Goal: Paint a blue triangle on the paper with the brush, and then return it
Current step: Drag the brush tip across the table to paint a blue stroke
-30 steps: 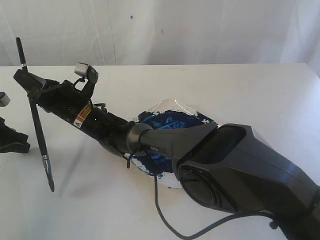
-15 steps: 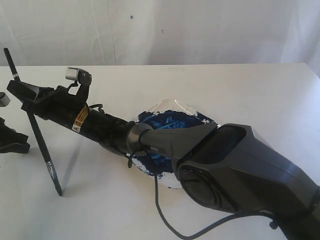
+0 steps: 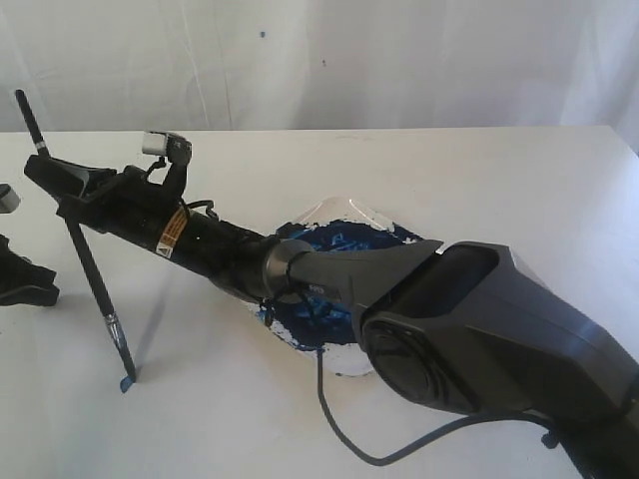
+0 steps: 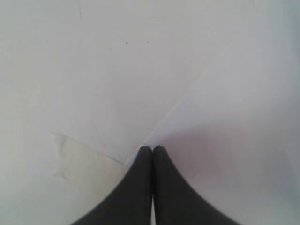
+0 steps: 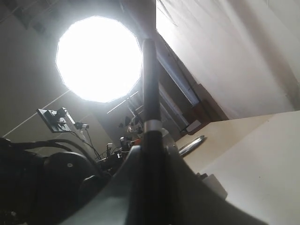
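Note:
My right gripper (image 3: 66,192) reaches across to the far left and is shut on the brush (image 3: 92,274), a thin black handle slanting down. Its blue-stained tip (image 3: 125,377) touches the white surface, where a small blue dab shows; no blue triangle is in view. In the right wrist view the brush handle (image 5: 149,79) rises straight out from between the jaws of the right gripper (image 5: 150,152). My left gripper (image 4: 152,149) is shut with nothing in it, its tips at the edge of the paper (image 4: 243,154). Only part of the left gripper (image 3: 22,283) shows at the exterior view's left border.
A dish (image 3: 359,215) smeared with dark blue paint sits mid-table, partly under the right arm (image 3: 469,319). A black cable (image 3: 344,439) loops over the table near the front. The table's back edge (image 3: 399,130) meets a white backdrop.
The brush tip slid a little to the right and came down onto the surface, leaving a blue dab. The right gripper shifted slightly right. The left gripper stayed still.

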You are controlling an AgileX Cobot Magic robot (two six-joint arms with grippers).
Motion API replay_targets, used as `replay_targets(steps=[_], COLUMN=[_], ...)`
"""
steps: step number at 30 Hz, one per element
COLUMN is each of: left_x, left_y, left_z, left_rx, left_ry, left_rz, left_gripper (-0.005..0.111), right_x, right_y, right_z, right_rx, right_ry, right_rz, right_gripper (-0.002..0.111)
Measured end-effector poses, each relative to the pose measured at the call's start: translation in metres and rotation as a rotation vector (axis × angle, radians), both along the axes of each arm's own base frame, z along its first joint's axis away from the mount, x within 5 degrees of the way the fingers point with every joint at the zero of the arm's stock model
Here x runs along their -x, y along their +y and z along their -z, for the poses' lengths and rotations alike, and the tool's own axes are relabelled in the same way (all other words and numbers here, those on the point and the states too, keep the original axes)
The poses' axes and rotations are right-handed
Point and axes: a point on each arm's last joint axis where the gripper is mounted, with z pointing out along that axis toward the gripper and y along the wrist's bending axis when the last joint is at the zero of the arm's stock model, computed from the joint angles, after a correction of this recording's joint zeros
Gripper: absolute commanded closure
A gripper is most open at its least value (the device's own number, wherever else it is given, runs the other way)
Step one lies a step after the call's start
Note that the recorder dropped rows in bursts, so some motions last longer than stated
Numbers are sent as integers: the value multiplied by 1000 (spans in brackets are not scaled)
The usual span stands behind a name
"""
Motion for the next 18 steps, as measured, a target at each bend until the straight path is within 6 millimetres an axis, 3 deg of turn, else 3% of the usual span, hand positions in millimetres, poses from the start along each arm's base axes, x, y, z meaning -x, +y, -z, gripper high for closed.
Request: replay_targets(steps=[18], left_x=[0], left_y=[0], left_z=[0], left_rx=[0], left_ry=[0], left_rz=[0], left_gripper=[107], right_x=[-73], right_y=[-55], right_z=[-1], right_rx=[-8], right_ry=[4], right_rz=[162], right_gripper=[108])
